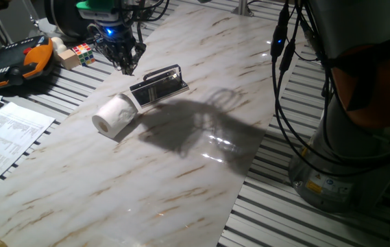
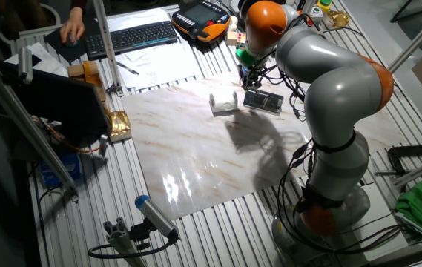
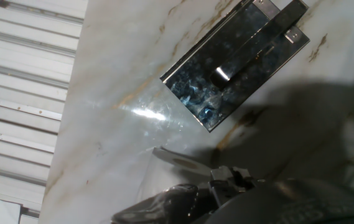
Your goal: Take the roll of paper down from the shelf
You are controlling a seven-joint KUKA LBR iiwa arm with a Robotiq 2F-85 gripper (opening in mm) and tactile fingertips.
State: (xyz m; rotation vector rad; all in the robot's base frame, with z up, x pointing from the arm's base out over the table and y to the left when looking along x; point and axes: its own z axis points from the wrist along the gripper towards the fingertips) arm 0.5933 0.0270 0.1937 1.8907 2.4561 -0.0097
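Note:
The white roll of paper (image 1: pixel 114 115) (image 2: pixel 223 101) lies on its side on the marble board, its end a small gap away from the left end of the shelf (image 1: pixel 159 86) (image 2: pixel 262 100). The shelf, a shiny metal plate with a flat metal bar, carries nothing. My gripper (image 1: pixel 127 66) (image 2: pixel 249 78) hangs just behind the shelf's left end, high above the board, with nothing in it. In the hand view the shelf (image 3: pixel 239 68) fills the upper right and only one metal fingertip (image 3: pixel 177 160) shows, so the spread of the jaws is unclear.
A black-and-orange case (image 1: pixel 16 62) and a colour cube (image 1: pixel 83 53) lie beyond the board's far left corner. Printed sheets (image 1: pixel 6 137) lie left of the board. Cables (image 1: pixel 297 103) hang by the arm's base at right. A keyboard (image 2: pixel 133 35) sits at the back.

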